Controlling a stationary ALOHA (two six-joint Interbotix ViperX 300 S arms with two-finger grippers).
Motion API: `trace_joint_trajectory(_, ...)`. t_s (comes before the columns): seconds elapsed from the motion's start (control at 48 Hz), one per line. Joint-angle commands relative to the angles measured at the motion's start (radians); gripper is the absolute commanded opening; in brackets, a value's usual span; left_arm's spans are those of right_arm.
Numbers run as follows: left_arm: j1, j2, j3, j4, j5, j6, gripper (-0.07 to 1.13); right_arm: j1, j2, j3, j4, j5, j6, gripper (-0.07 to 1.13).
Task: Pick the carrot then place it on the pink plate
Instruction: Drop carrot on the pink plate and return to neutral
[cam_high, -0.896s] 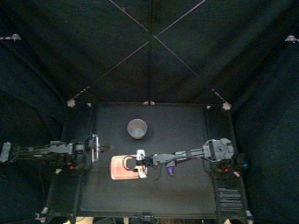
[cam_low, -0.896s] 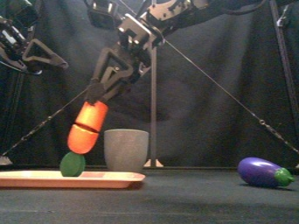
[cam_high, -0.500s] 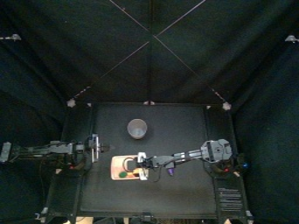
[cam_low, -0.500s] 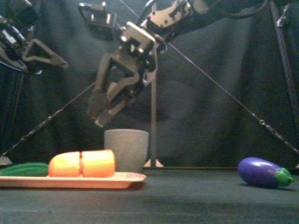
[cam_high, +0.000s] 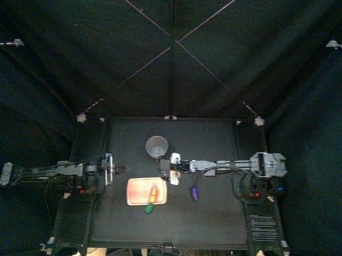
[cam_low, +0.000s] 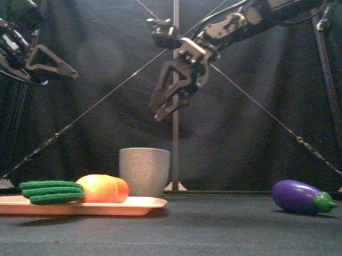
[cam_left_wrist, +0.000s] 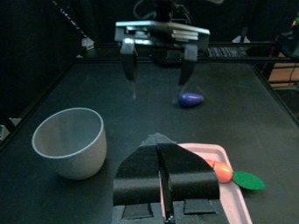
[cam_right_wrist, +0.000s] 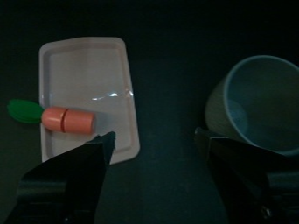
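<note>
The orange carrot (cam_low: 103, 188) with its green leaves (cam_low: 54, 190) lies flat on the pink plate (cam_low: 134, 206) at the front left, seen from above as the carrot (cam_high: 148, 189) on the plate (cam_high: 134, 193). My right gripper (cam_low: 171, 95) hangs open and empty high over the table, up and right of the plate. In its wrist view the right gripper (cam_right_wrist: 155, 138) looks down on carrot (cam_right_wrist: 66, 120) and plate (cam_right_wrist: 87, 79). My left gripper (cam_left_wrist: 163, 171) rests shut at the left, also the left gripper (cam_high: 107, 172) in the top view.
A grey speckled cup (cam_low: 144, 170) stands just behind the plate, the cup (cam_high: 158, 146) toward the back of the table. A purple eggplant (cam_low: 303, 196) lies at the front right, to the right of the plate.
The right gripper let go of the carrot, which dropped and now lies flat on the plate. The gripper then rose and drew back to the right.
</note>
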Motion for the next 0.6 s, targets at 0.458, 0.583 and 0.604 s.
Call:
trace_joint_trajectory(0.458, 0.017, -0.003, -0.034, 0.003, -0.012, 0.002, -0.03, 0.014, -0.747, 0.534, 0.021, -0.388, 0.002, 1.04)
trace_joint_trajectory(0.583, 0.023, -0.008, -0.041, 0.003, -0.021, 0.002, -0.03, 0.02, -0.862, 0.586, 0.021, -0.39, 0.002, 1.04)
trace_joint_trajectory(0.604, 0.025, -0.009, -0.043, 0.003, -0.023, 0.003, -0.03, 0.02, -0.876, 0.594, 0.021, -0.388, 0.002, 1.04)
